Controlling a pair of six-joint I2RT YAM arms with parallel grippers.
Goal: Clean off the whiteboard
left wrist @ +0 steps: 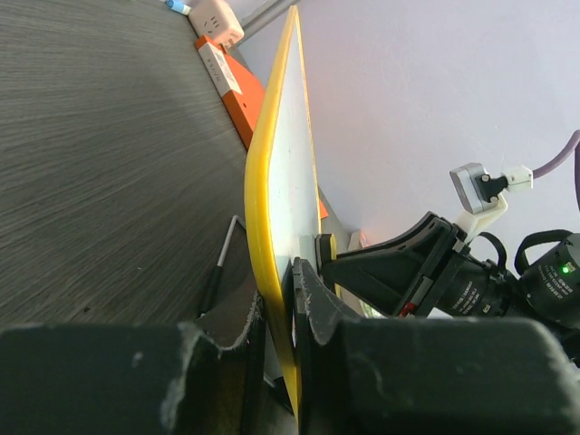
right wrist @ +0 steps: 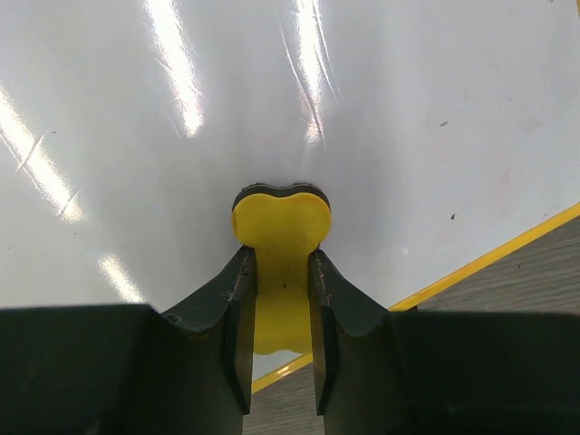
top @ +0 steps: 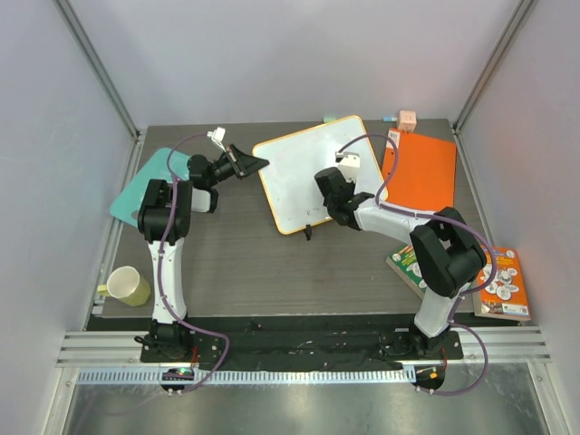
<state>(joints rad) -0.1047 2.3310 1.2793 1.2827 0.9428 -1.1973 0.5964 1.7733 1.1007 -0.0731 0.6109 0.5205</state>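
Right up against the left wrist cam, my left fingers [left wrist: 276, 304] are clamped on the yellow rim of the whiteboard [top: 304, 181], one finger on each face of its edge. From above, that's the board's left corner. Left of those fingers, partly under the arm's elbow, there's a teal sheet [top: 156, 181] lying on the desk [top: 236, 263]. Further to the near-left, well apart from them, sits a pale yellow mug [top: 127, 286].

The whiteboard itself lies skewed between the two sets of fingers, toward the far side of the desk. Over on the other arm, my right fingers [right wrist: 281, 267] are squeezed around a yellow eraser [right wrist: 281, 222], with its dark pad flat against the white surface, near the rim on that cam. The surface around it is glossy, with glare streaks and a few tiny specks.

Just right of the right fingers is an orange folder [top: 423, 172]. It's either touching or slightly overlapping the board's right edge, can't tell which. Near-right of them, well apart, some colourful books [top: 501, 285] sit at the desk's edge.
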